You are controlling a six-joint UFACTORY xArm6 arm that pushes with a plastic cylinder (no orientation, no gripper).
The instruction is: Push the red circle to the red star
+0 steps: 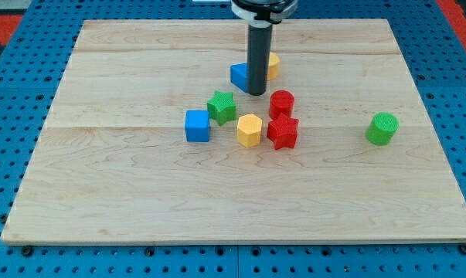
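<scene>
One upright red circle (pixel 281 103), ribbed.

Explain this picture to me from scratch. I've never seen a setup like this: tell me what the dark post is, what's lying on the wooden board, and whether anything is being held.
There is one picture, from a single camera looking down at a slant on a wooden board.

The dark post is the end of a robot arm. It has no pincer, so nothing is held; it only pushes blocks by sliding its lower end, my tip, along the board.

Near the middle lie small plastic blocks: a red circle touching, or nearly touching, a red star just below it, a yellow hexagon, a green star and a blue cube. Behind the rod sit a second blue block and a second yellow block, both partly hidden. A green circle sits alone at the view's right.

My tip rests just up and left of the red circle.
</scene>
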